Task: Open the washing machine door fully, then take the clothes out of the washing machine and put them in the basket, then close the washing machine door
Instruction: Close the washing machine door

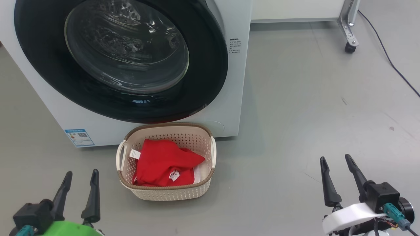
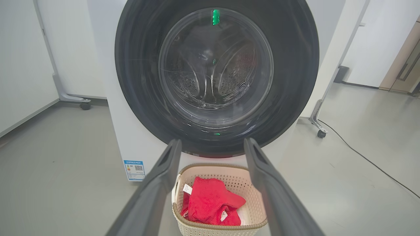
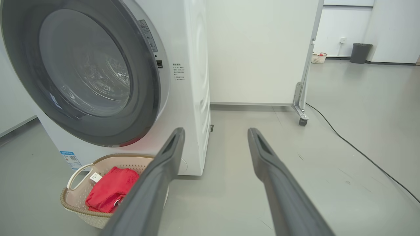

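Holding both claws low over the grey floor (image 1: 295,114), I see the left gripper (image 1: 81,173) with its 2 long dark fingers spread apart and gripping nothing. The right gripper (image 1: 335,158) is likewise parted and bare. Off to the right, a thin black cable (image 1: 393,65) trails across the floor past the castered metal foot (image 1: 349,46) of a white panel. Well beyond it stands a dark bin (image 3: 360,53).

Just ahead of the left gripper and slightly to its right stands the small cream perforated plastic basket (image 1: 170,125), with a brown woven-look rim and 2 white side handles. The right gripper is well apart from it. The basket holds the bright red soft clothes (image 1: 160,160) in a crumpled heap with 2 small white tags showing, and a bit of white cloth (image 1: 200,171) at the right.

Right behind it rises the big white front-loading washing machine (image 1: 236,82), with a small blue label sticker (image 1: 79,137) low on its front. The washing machine door (image 1: 203,65), a wide glossy black ring around a bulging clear glass bowl, sits slightly ajar. The steel drum shows through the glass.
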